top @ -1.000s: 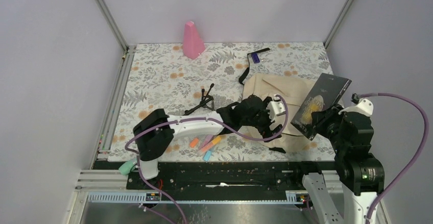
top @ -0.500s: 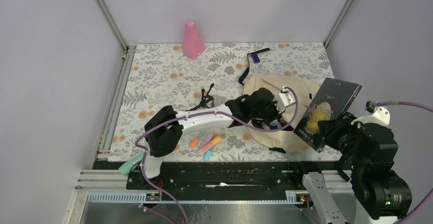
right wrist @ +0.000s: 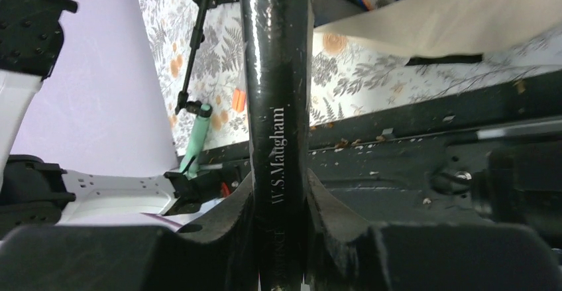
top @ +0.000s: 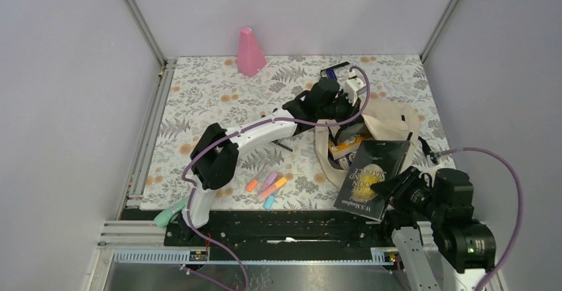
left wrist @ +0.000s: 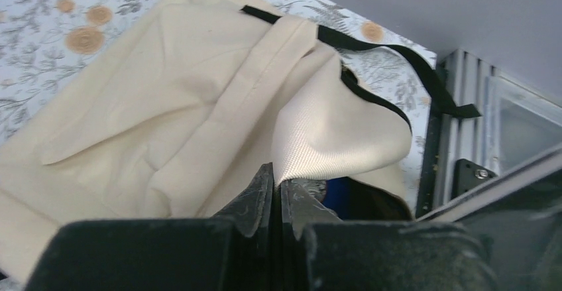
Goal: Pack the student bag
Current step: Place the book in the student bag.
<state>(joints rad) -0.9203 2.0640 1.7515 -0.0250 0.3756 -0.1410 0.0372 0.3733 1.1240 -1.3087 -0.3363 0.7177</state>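
While left tool [left wrist: 277, 183] pinches student bag [left wrist: 152, 105] flap, pulled farther back; right tool [right wrist: 277, 195] grips book [top: 371, 178], now lower.

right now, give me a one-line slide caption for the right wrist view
Right gripper clamps a black W.S. Maugham book, spine to camera, cream student bag beyond.

The spine of the glossy black paperback book [right wrist: 276, 99] carries the white author name "W.S. Maugham". Its front cover title is partly legible: "Moon", "Sixpence".
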